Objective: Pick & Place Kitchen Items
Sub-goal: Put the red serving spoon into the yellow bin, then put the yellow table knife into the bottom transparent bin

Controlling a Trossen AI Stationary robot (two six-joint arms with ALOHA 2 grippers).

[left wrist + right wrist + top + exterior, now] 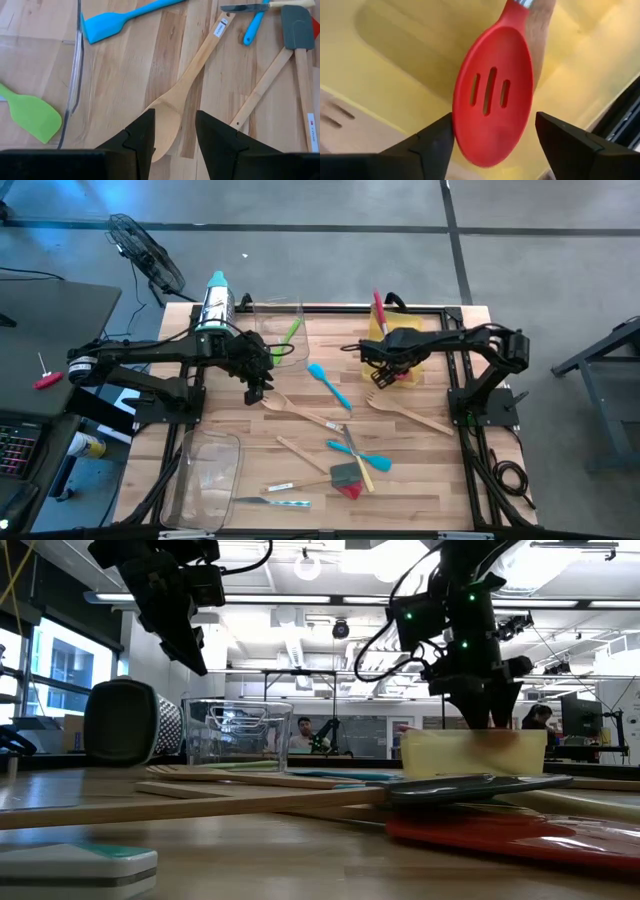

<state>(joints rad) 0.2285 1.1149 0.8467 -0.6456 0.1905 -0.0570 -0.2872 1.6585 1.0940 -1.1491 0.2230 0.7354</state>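
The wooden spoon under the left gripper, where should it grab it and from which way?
Grip the wooden spoon at the neck just past the bowl, coming straight down. It lies flat on the table, and the open left gripper is above the bowl end; the slim handle fits between the fingers better than the broad bowl.

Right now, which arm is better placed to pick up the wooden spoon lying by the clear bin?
Left. The left gripper hovers open directly over the wooden spoon; the right gripper is over the yellow bin, around a red slotted spoon.
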